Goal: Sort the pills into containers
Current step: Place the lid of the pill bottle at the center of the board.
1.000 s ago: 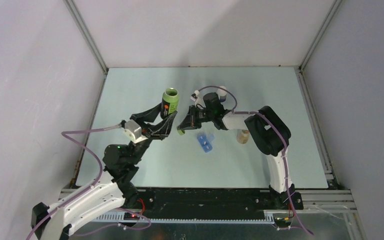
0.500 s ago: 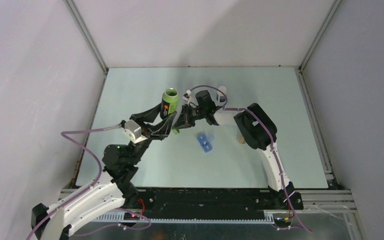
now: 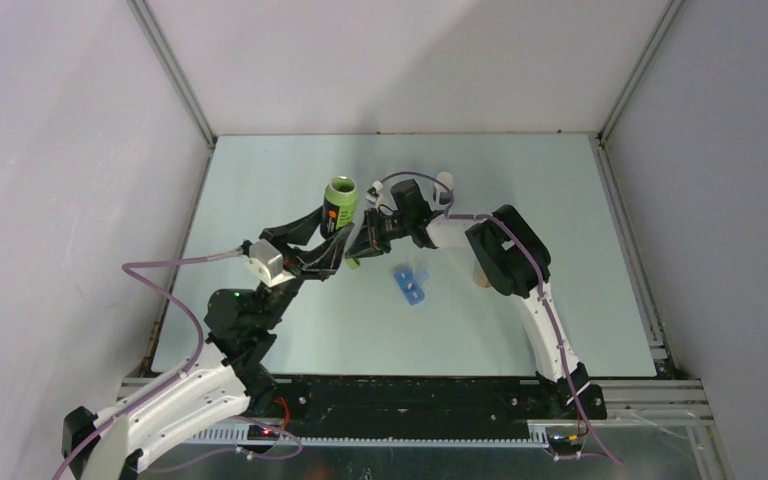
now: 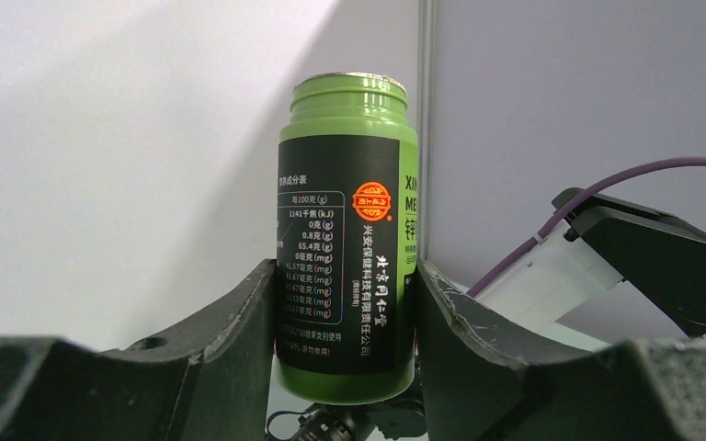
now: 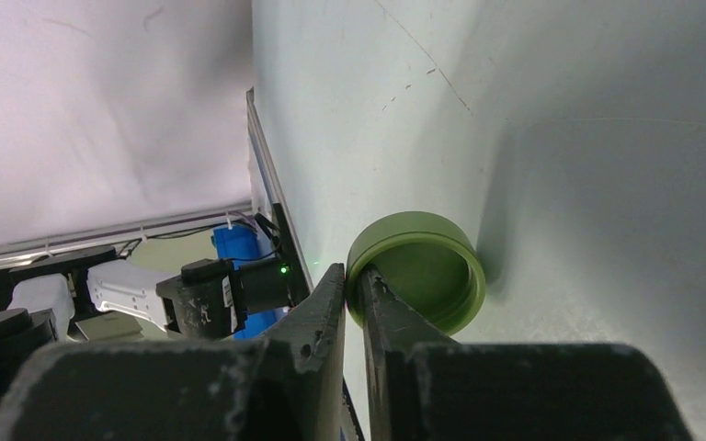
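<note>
green bottle (image 4: 349, 230), uncapped and upright, is held left of centre, well above the desk (image 3: 520, 330). left gripper (image 4: 345, 276) jaws, half spread, grasp it. just right, right gripper (image 5: 354, 289) jaws, nearly closed, pinch the green cap (image 5: 423, 266) rim.

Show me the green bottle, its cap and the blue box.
bottle (image 4: 345, 248): left wrist view, black label.
cap (image 5: 427, 276): right wrist view, inner face.
blue box (image 3: 411, 284): top view, its middle.

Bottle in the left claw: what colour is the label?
Black label with white print, on a green bottle. Shows best in the left wrist view.
</note>
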{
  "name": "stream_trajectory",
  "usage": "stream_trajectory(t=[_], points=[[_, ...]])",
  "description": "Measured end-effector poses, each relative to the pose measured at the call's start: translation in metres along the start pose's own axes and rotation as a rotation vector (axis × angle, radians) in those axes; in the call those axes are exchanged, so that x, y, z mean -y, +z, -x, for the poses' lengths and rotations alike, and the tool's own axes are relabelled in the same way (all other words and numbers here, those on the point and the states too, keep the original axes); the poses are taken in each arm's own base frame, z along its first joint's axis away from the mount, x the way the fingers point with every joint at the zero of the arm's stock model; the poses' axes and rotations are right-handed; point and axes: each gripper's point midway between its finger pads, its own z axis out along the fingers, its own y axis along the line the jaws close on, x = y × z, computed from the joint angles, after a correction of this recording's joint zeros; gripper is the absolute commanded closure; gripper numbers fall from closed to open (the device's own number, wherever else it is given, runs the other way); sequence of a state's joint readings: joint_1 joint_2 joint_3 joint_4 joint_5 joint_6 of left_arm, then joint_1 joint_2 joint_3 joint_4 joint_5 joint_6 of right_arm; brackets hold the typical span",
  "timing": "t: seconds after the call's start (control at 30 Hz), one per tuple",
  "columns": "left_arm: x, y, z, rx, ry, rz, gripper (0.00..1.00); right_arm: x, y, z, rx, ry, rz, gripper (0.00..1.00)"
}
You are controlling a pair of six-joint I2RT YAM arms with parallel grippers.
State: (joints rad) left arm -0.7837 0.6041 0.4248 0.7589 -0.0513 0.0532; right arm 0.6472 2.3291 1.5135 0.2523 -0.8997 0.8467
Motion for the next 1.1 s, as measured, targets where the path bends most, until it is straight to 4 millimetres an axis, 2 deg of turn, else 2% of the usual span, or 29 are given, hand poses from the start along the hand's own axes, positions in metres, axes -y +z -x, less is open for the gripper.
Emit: stream_trajectory(t=[0.13,0.87,0.93,1.1], points=[[0.0,0.0,-0.001,-0.003,0.0,0.0,1.0,0.002,-0.002,0.002,0.008,0.013,-0.004,0.76],[0.0,0.0,-0.006,-0.023,0.001,-0.002,1.0,0.012,-0.016,0.009,0.11,0.093,-0.016,0.72],[0.001,0.0,-0.004,-0.022,0.001,-0.003,1.0,0.012,-0.018,0.011,0.128,0.096,-0.027,0.69],[0.0,0.0,-0.003,-0.019,0.001,-0.003,1.0,0.018,-0.021,0.014,0.163,0.11,-0.05,0.47]])
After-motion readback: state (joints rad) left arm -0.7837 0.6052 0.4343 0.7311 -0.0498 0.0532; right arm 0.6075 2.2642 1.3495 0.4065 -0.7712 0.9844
